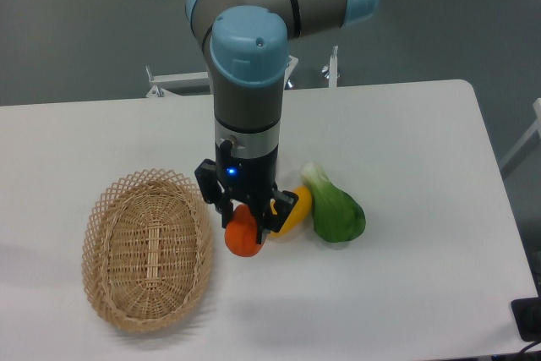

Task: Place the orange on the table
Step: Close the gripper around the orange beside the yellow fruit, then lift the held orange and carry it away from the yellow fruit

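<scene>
White table [406,175] — pincer [243,217] grips orange [242,237].

Grey arm [247,116], light-blue joint caps, black claw [245,213], blue LED

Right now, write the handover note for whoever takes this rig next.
Gripper: fingers closed around the orange.
Orange: high over the table, between the wicker basket and the yellow-orange fruit; no contact with the tabletop.
Green vegetable lies just right of the yellow fruit.
Done: orange gripped and held up outside the basket.
Left: lower it onto the table, open the fingers, lift the arm away.
</scene>
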Controlling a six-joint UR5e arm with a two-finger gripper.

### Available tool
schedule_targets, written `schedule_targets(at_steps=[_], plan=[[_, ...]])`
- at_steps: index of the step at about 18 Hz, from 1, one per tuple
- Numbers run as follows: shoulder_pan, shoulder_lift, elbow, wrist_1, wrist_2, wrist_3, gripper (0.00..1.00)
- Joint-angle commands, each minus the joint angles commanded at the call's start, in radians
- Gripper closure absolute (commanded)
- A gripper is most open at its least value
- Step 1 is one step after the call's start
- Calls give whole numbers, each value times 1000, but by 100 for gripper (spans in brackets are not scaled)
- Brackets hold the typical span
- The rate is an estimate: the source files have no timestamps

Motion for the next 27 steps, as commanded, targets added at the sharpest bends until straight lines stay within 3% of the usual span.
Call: schedule_targets(at_steps=[9,16,22,27], plan=[[0,-5,3,3,2,0,48],[0,-44,5,21,8,21,48],[0,-132,-6,153,52,11,48],[0,-218,-15,189,80,20,48]])
